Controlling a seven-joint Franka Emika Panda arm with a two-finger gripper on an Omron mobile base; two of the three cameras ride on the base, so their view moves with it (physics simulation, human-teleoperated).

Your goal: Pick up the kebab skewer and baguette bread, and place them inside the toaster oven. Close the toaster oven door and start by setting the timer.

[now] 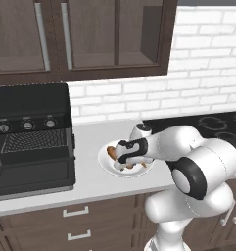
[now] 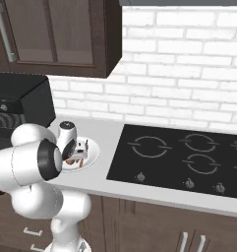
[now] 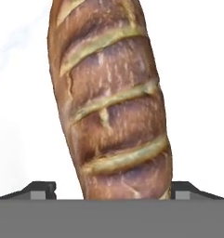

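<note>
Right now I have the gripper (image 1: 123, 158) down low over the white plate (image 1: 106, 164), which sits on the pale countertop (image 1: 90, 135) a little below the middle of the left base view. In the hand view the baguette bread (image 3: 112, 97) runs from the top edge down to the bottom, golden-brown with pale slashes across its crust, lying on the white of the plate. The two dark fingertips (image 3: 41, 189) stand at the lower left and lower right of that view, one on each side of the loaf's near end, spread wide with clear white showing between the left tip and the crust and the right tip right up against the loaf. So the pincer is open around the bread and has hold of nothing.

From the left base view I can see a brown end of the bread poking out at the left of the hand, and a bit of orange-brown food at the lower right of the plate; whether that is the kebab skewer I cannot tell.

At the left of that frame the toaster oven (image 1: 31, 105) stands on the counter, its three knobs in a row above the wire rack (image 1: 34, 140). The toaster oven door (image 1: 34, 177) is dropped open toward me. In the right base view the black cooktop (image 2: 179, 157) fills the right half of the counter, well apart from the plate.
</note>
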